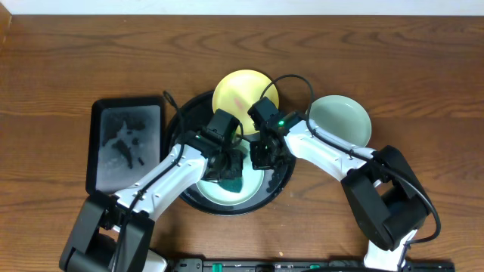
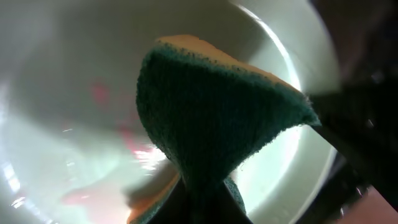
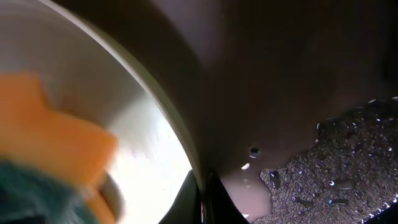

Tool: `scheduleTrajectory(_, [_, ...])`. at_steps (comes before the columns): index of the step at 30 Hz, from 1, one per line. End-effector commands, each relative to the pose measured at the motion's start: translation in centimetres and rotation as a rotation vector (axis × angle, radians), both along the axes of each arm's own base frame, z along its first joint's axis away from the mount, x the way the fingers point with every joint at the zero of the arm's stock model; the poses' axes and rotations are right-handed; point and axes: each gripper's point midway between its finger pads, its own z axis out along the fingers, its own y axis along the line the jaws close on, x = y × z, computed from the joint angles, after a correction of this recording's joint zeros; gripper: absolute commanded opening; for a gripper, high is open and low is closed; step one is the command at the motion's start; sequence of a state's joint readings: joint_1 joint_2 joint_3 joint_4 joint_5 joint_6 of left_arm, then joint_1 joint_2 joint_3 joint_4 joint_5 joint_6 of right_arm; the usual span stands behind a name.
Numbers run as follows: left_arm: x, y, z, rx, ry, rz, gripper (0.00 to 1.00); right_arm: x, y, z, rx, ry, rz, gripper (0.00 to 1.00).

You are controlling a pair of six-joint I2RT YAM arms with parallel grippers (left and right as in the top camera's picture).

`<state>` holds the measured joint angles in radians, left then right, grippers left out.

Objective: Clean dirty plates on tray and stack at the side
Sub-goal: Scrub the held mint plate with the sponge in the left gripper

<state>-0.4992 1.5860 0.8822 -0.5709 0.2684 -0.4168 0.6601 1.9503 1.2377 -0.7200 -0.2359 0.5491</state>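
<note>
The round black tray holds a mint-blue plate at its near side. My left gripper is shut on a green and orange sponge and presses it on this plate, which shows pink smears. My right gripper is shut on the plate's right rim, with its jaws either side of the rim. The sponge shows blurred in the right wrist view. A pale yellow plate lies on the tray's far rim. A second mint-blue plate sits on the table to the right.
A smaller black rectangular tray with white residue lies left of the round tray. The round tray's floor is wet with droplets. A black cable loops over the yellow plate from the right arm. The table is brown wood.
</note>
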Motion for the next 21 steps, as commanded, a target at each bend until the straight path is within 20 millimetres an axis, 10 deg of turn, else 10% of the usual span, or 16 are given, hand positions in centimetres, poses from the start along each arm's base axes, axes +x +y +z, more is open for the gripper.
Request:
scheduleTrajectory(1, [-0.1,0.1,-0.4,0.010,-0.018,-0.070,0.08,0.7,-0.5,-0.4,-0.009,0.006,-0.040,0.01])
scheduleTrajectory(12, [0.2,8.5,-1.1,0.331,0.016,0.473,0.08,0.7,-0.5,-0.4,-0.009,0.006,-0.040,0.01])
scheduleTrajectory(21, [-1.9,3.0,-0.9,0.002,0.178,0.143,0.07,0.6,-0.4,-0.3,-0.002,0.010,-0.039,0.01])
